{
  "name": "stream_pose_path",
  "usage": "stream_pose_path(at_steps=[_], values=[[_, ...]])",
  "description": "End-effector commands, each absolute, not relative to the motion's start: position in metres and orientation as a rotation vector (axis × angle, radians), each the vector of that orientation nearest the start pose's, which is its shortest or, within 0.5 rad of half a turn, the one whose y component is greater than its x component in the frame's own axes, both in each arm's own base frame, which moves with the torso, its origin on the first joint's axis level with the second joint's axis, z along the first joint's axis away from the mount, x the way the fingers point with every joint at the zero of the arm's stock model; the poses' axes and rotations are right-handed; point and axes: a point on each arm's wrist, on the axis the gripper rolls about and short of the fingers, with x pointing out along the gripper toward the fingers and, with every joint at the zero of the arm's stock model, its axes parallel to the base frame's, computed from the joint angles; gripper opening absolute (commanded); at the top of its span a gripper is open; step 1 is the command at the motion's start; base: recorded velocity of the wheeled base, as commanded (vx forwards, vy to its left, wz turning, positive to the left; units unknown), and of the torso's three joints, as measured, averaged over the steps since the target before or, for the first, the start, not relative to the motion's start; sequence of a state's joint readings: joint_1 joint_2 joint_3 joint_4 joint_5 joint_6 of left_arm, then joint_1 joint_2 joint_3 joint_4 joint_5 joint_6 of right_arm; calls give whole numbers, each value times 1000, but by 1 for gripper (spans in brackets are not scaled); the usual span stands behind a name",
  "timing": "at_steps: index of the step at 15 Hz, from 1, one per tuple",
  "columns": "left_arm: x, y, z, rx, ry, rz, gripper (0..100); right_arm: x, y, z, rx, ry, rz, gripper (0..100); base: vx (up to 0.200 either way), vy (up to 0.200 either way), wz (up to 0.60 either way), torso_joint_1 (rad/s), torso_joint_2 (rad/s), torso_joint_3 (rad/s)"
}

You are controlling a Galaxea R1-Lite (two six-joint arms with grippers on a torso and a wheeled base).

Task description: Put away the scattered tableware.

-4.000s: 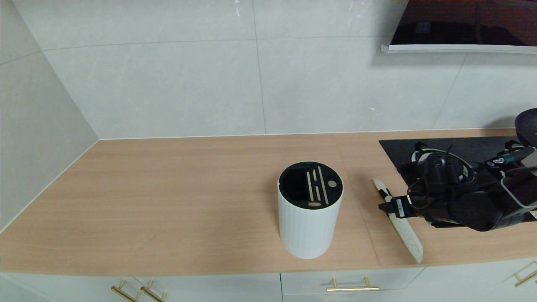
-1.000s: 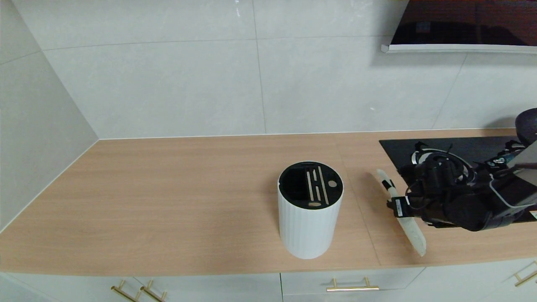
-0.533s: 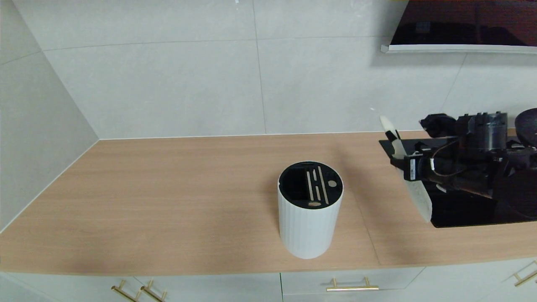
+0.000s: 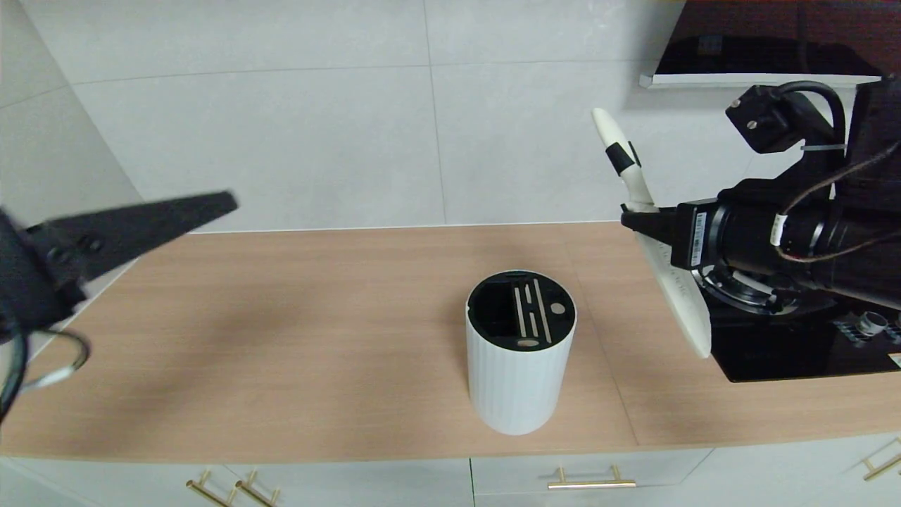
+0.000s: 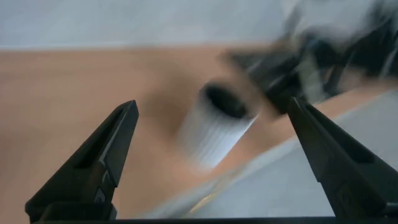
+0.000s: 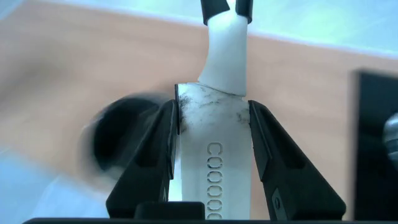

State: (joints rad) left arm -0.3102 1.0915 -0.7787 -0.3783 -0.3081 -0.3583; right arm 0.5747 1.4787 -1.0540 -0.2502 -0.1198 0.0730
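While the right pincer (image 4: 642, 217) pinches the knife (image 4: 677, 299) aloft, we note the holder (image 4: 519, 384) leftward below it. Left pincer (image 5: 212, 106) spread.

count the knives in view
1: a white knife in the right gripper, aloft right of the white holder. None sticks out of its slots, though the inside is hidden.
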Motion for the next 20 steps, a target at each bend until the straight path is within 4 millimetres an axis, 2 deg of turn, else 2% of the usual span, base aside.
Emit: stream_pose_path(at_steps=[1, 2, 3, 5, 7, 9, 18, 20], values=[[212, -116, 264, -473, 149, -707, 100, 188, 150, 296, 54, 149, 543, 0, 0, 0, 0, 0, 0, 0], [222, -143, 254, -475, 170, -735, 100, 181, 165, 293, 59, 166, 554, 0, 0, 0, 0, 0, 0, 0], [223, -159, 247, -471, 195, -742, 100, 179, 175, 289, 58, 179, 543, 0, 0, 0, 0, 0, 0, 0], [227, -181, 248, -471, 194, -747, 100, 171, 194, 281, 53, 208, 574, 0, 0, 0, 0, 0, 0, 0], [227, -190, 252, -496, 195, -776, 100, 169, 209, 270, 25, 243, 592, 0, 0, 0, 0, 0, 0, 0], [219, -202, 248, -533, 239, -812, 100, 175, 220, 257, 8, 273, 546, 0, 0, 0, 0, 0, 0, 0], [222, -222, 237, -577, 263, -841, 100, 163, 231, 253, -6, 276, 567, 0, 0, 0, 0, 0, 0, 0], [227, -227, 234, -584, 243, -810, 100, 157, 235, 251, -15, 282, 591, 0, 0, 0, 0, 0, 0, 0]])
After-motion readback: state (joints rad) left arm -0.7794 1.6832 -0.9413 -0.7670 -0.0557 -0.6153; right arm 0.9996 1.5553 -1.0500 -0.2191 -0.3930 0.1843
